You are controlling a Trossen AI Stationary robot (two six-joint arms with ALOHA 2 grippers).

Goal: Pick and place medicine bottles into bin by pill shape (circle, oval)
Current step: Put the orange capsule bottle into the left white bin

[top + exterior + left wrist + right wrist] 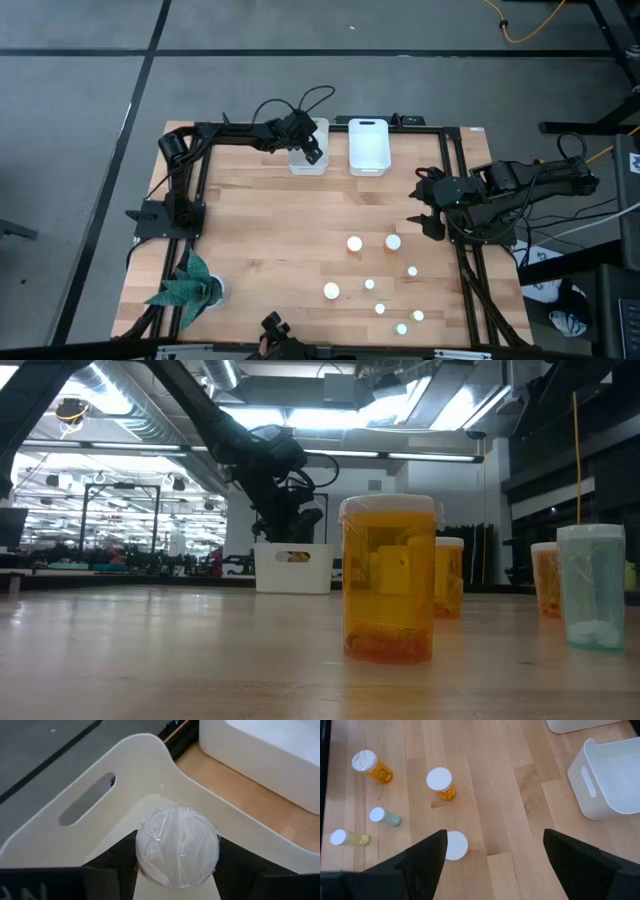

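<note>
My left gripper (pixel 312 150) is over the left white bin (pixel 308 160) at the table's far edge, reaching into it, opening around a white-capped bottle (pixel 177 845). Orange shows through that bin's handle slot in the low view (pixel 292 556). My right gripper (pixel 425 212) is open and empty above the table's right side; it also shows in the right wrist view (pixel 492 855). Three larger orange bottles (pixel 354 243) (pixel 393 241) (pixel 331 291) and several smaller ones (pixel 412 271) stand on their bases or lie on the near right of the table. My left gripper is letting go of the bottle between its two fingers (pixel 120 862), on opposite sides of the bottle just under its cap (pixel 145 870). The fingers point down into the bin from above. The bottle is upright, cap up. I cannot tell whether its base rests on the bin's floor.
A second white bin (pixel 368 145) stands right of the first at the far edge. A green leafy plant (pixel 188 287) stands at the near left corner. Bare wood lies between the bins and the bottles. In the right wrist view one large cap (pixel 456 845) is just beside the left finger.
</note>
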